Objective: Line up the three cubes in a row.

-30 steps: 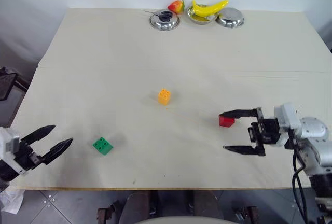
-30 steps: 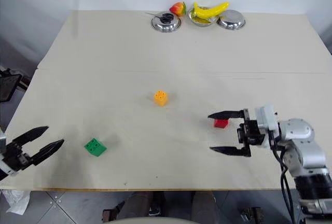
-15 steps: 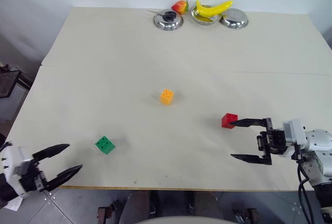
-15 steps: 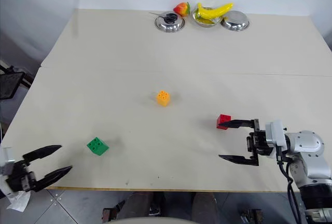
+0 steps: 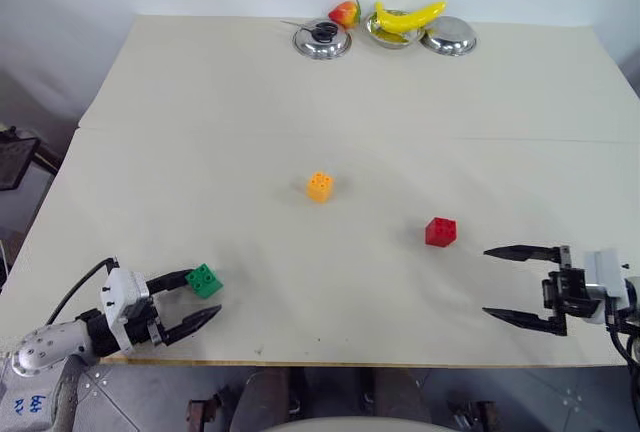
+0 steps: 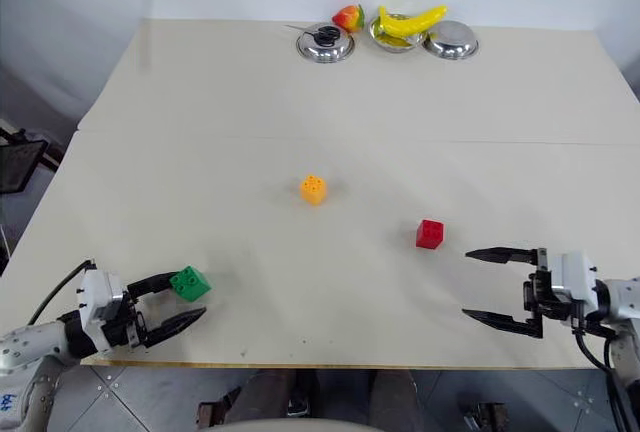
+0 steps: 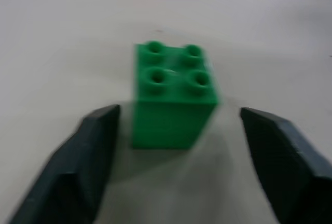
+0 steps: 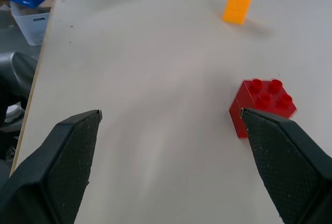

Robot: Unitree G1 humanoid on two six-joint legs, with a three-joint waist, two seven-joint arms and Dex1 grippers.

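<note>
Both arms have shifted since a second ago: the left claw [image 5: 192, 300] has swung in along the worktop's [image 5: 250, 122] near edge to the green cube [image 5: 203, 280], and the right claw [image 5: 508, 282] has backed off the red cube [image 5: 440, 232] toward the right edge. The left claw's fingers [image 7: 93, 146] now stand on either side of the green cube with gaps showing on both flanks, so it is open and not yet gripping. The right claw is spread wide and empty, well apart from the red cube.

Taking the orange cube [image 5: 320, 186] as landmark: it sits mid-worktop, the red cube nearer the robot and to its right, the green cube nearer still and well to its left.

The step in hand looks like grasping the green cube. Next, the fingers should close squarely on its flat sides, then carry it toward the orange cube's line.

Beyond the orange cube, at the far edge, three steel bowls [image 5: 320, 40] stand in a row; a banana [image 5: 405, 15] lies across the middle one.
</note>
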